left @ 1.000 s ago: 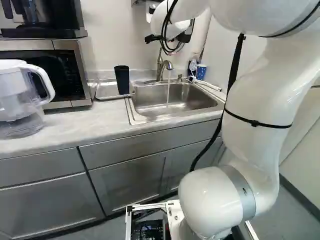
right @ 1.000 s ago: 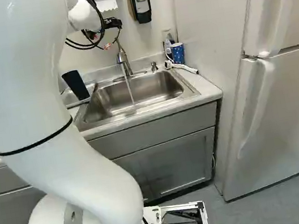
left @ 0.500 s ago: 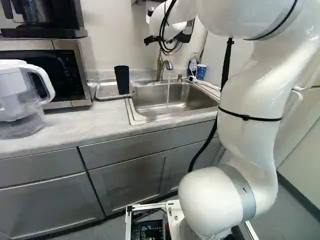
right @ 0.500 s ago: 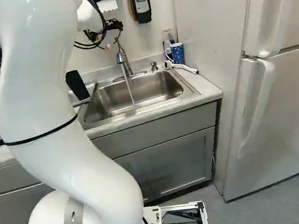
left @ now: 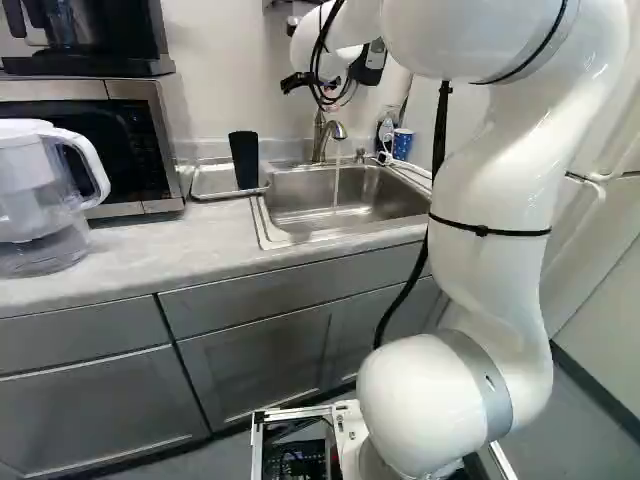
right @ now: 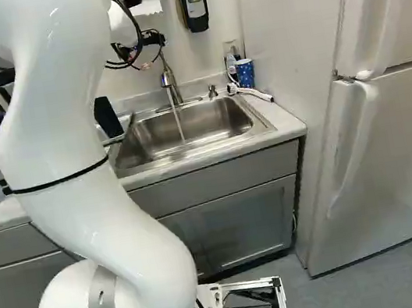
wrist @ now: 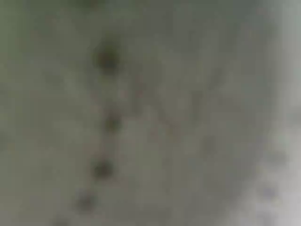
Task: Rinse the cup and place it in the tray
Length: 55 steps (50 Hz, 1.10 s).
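Currently, your gripper (left: 297, 82) is located above the faucet (left: 320, 135), near the wall; its grip state cannot be determined, as the wrist view is too blurred. The black cup (left: 244, 160) stands in the metal tray (left: 212, 180), beside the sink (right: 186, 129). Water (right: 179, 123) runs from the faucet into the basin.

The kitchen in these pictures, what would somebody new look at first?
First, the big white robot arm, standing tall right of the middle in the left base view. Next, the water running from the tap into the shiny metal sink. Then the tall black cup on the tray beside the sink, dark against the pale wall.
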### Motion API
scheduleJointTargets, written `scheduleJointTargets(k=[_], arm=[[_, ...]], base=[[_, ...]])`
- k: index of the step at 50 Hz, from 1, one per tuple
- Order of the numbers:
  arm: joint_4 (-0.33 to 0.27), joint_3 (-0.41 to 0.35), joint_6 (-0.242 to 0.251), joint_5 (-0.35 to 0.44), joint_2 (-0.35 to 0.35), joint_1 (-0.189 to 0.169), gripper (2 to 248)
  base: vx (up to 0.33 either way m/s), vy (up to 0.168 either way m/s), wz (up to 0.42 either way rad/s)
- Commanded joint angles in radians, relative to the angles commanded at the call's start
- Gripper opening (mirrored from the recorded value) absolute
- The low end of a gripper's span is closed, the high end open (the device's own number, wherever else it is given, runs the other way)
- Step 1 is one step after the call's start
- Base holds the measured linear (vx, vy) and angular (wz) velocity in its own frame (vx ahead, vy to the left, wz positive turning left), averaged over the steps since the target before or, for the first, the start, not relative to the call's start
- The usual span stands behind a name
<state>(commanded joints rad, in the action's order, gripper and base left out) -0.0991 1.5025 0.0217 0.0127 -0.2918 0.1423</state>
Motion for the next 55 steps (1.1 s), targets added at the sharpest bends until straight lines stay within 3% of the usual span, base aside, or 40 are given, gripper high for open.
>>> scheduleJointTargets(k=[55], arm=[[0.0,-0.016,0.0,-0.007,0.014,0.002,247]], base=[[0.0,0.0,0.0]])
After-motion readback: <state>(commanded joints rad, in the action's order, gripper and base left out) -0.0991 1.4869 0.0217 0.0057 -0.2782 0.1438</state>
